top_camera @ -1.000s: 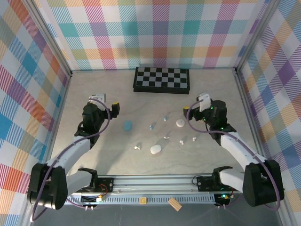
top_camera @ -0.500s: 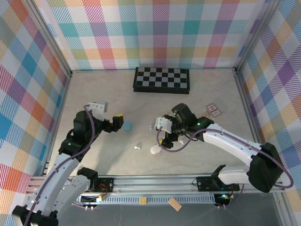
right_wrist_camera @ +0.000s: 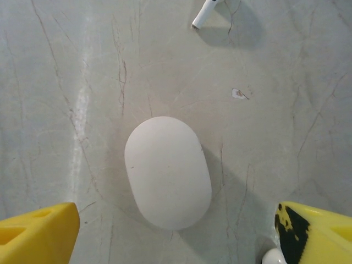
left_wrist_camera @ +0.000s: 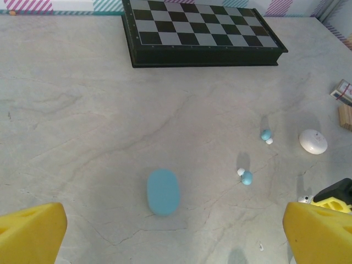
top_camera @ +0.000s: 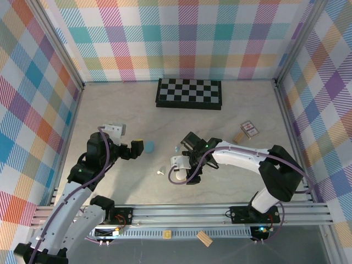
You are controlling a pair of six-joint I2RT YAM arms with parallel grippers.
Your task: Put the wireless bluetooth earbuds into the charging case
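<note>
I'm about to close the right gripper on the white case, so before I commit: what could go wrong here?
1. A white earbud lies right beside one finger of the right gripper; closing may knock or pinch it.
2. The white case is smooth and rounded, so it could squirt out of the jaws.
3. It looks shut, so no earbud can go in yet.

I worked in a robot test cell, a lab rig rather than a home. Behind the folded chessboard (top_camera: 189,92) and to both sides of it rose walls (top_camera: 181,38) of bright plaid cloth on metal posts (top_camera: 61,49). The board lay on a marble-look tabletop (top_camera: 110,104). Well in front of it ran the aluminium rail (top_camera: 181,212) carrying my arm bases (top_camera: 103,208).
</note>
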